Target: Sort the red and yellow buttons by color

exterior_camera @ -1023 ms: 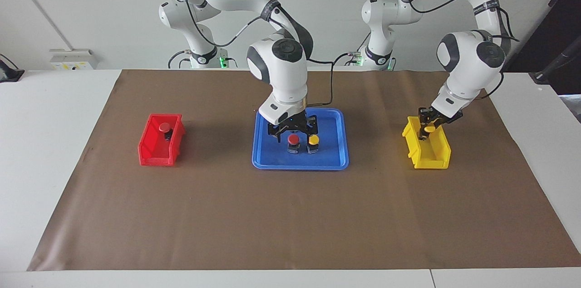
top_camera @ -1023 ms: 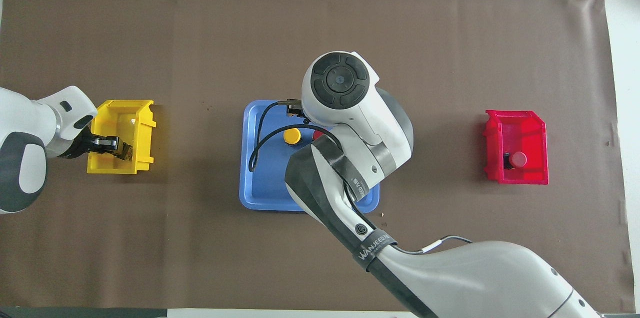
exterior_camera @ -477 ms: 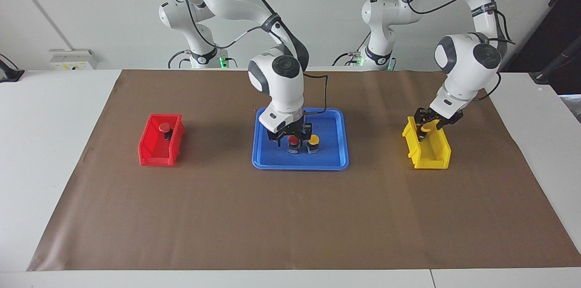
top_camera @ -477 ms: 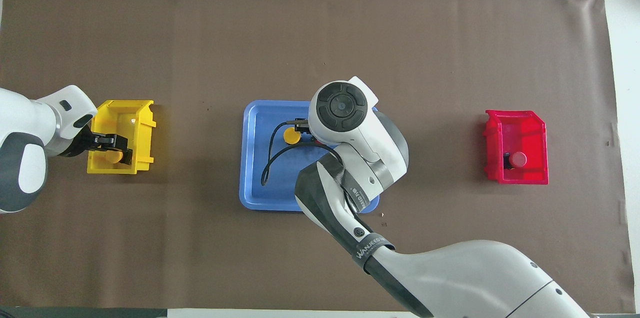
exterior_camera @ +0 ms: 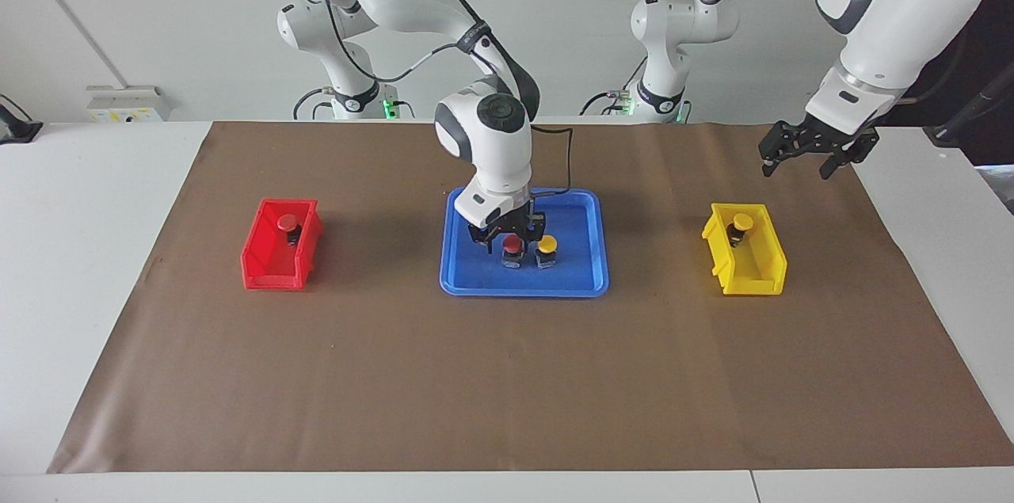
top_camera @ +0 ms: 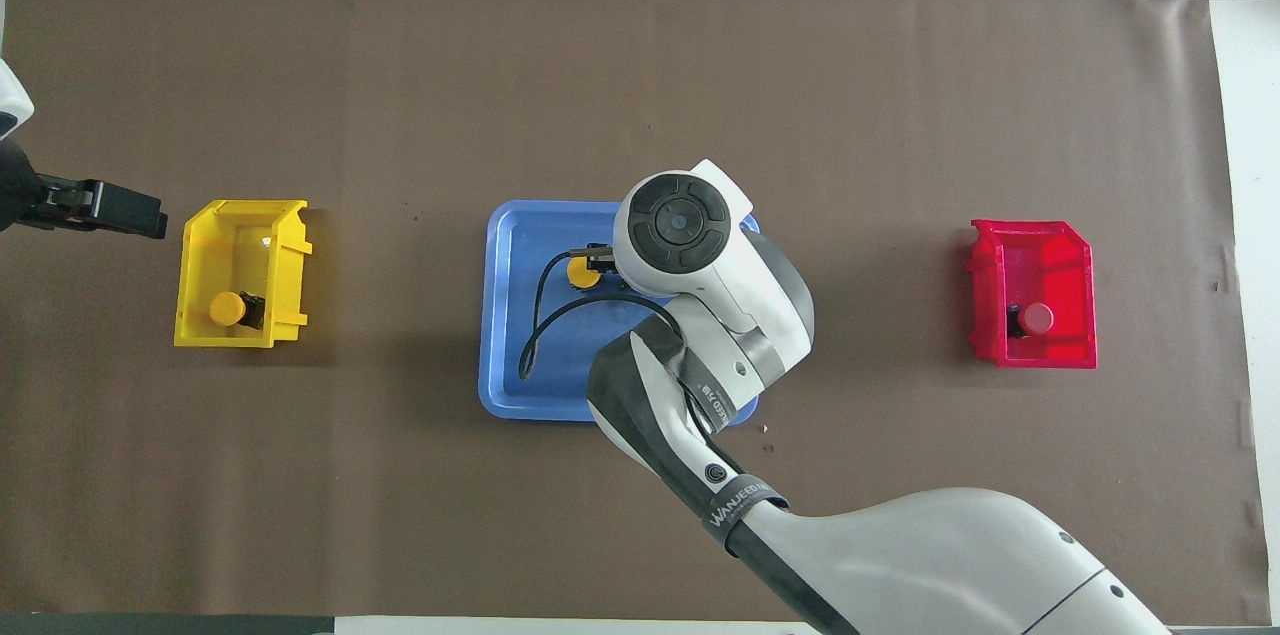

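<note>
On the blue tray [exterior_camera: 523, 283] a red button [exterior_camera: 512, 244] and a yellow button [exterior_camera: 546, 245] stand side by side. My right gripper [exterior_camera: 508, 238] is low over the tray, open, its fingers either side of the red button. In the overhead view my right arm hides that red button, and the tray's yellow button [top_camera: 580, 273] shows beside it. My left gripper [exterior_camera: 797, 165] is open and empty, raised over the mat beside the yellow bin [exterior_camera: 746, 272]. A yellow button [exterior_camera: 741, 222] stands in that bin. A red button [exterior_camera: 287, 223] stands in the red bin [exterior_camera: 268, 265].
A brown mat [exterior_camera: 507, 392] covers the table. The yellow bin [top_camera: 245, 213] is toward the left arm's end, the red bin [top_camera: 1030, 237] toward the right arm's end, and the blue tray [top_camera: 520, 370] between them.
My left gripper let go of the yellow button in the yellow bin, opened and rose away. My right gripper came down around the tray's red button.
</note>
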Robot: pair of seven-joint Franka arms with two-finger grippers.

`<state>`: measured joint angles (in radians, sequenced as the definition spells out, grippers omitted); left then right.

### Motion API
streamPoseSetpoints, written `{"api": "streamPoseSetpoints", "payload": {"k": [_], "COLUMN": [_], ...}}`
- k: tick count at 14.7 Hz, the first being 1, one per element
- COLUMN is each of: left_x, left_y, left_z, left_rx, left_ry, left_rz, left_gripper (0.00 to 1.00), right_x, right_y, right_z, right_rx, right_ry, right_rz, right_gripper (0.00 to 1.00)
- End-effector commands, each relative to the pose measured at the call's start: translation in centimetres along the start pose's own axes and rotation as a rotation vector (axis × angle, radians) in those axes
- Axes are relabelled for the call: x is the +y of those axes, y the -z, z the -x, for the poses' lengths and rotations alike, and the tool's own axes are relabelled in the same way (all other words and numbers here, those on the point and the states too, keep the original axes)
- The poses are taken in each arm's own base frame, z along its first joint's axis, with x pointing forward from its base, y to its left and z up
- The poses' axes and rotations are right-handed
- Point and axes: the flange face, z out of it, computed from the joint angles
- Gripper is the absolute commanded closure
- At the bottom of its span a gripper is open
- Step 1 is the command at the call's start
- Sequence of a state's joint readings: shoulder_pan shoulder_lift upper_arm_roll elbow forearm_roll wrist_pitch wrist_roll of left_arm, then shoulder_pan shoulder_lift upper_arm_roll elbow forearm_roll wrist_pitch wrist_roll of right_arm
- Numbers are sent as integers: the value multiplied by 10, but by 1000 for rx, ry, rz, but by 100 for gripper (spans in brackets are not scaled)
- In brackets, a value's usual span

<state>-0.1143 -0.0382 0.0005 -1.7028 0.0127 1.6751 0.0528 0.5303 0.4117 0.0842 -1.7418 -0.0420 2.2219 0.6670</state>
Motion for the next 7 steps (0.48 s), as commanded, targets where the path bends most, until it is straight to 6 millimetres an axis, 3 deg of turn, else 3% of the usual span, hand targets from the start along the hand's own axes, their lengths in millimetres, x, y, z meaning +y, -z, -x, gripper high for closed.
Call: {"api": "streamPoseSetpoints", "payload": {"k": [1, 3, 5, 6, 7], "left_x": [22, 22, 25, 26, 40], "left_y": [-26, -24, -24, -25, -26], "left_z": [-9, -8, -8, -9, -12], "left_rx": [-11, -19, -19, -10, 9], "left_ry": [33, 32, 30, 36, 39], "left_rz": [-14, -14, -14, -14, -13], "left_gripper": [0, 0, 0, 0, 0], "right_x": [3, 2, 11, 29, 65], "right_y": [5, 14, 48, 70, 105], "right_z": [5, -1, -18, -27, -34], "right_rx": [19, 17, -14, -41, -62], "right_ry": [-4, 1, 54, 89, 122], "right_rz": [3, 6, 36, 58, 74], "right_gripper": [56, 81, 83, 83, 83]}}
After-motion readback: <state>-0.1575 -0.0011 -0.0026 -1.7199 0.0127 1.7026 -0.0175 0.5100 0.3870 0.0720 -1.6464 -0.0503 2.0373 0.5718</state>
